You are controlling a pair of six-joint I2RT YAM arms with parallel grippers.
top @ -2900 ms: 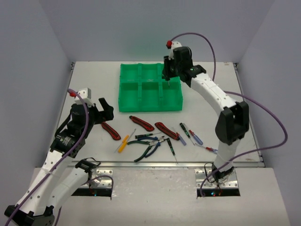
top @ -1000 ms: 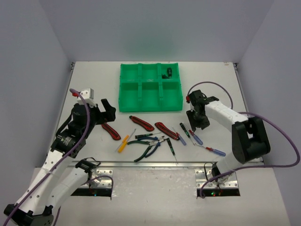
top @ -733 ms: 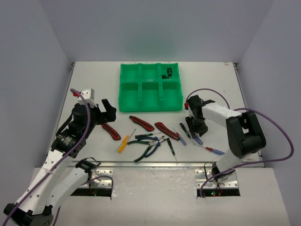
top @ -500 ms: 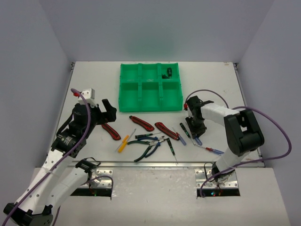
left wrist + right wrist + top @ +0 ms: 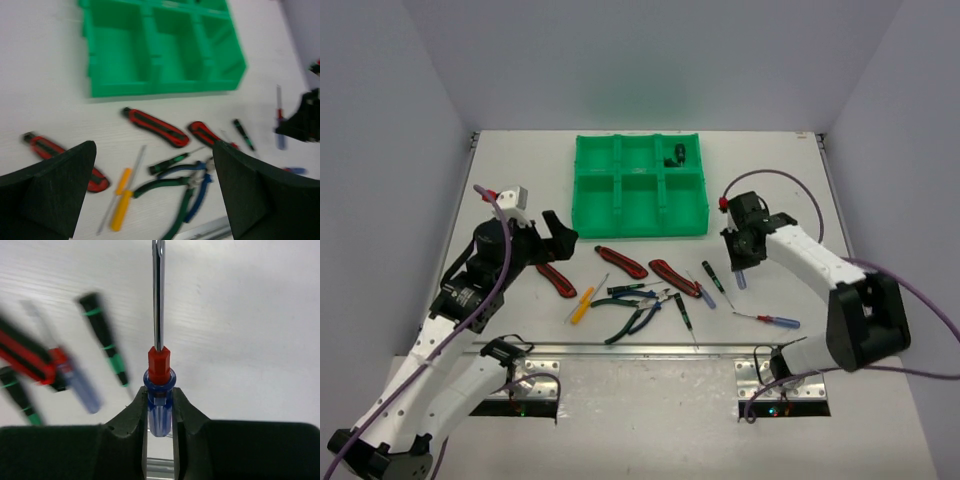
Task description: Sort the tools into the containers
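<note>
Top external view: glossy green tray (image 5: 640, 232) of six square compartments, one dark tool (image 5: 678, 154) in the far-right one.
On the desk (image 5: 520, 170) lie three red-and-black utility knives (image 5: 621, 261), two pliers (image 5: 638, 318) and two yellow-handled screwdrivers (image 5: 581, 305). Near-right of the tray, the right hand (image 5: 740, 268) pinches a translucent blue screwdriver (image 5: 160, 410); the left hand (image 5: 556, 232) gapes wide.

From above, you see your right gripper (image 5: 739, 262) near the green tray's (image 5: 620, 226) near right corner, pinching a small blue screwdriver (image 5: 741, 281) beside the row of tools, while your left gripper (image 5: 560, 228) hangs spread by a red-and-black knife (image 5: 556, 279).
</note>
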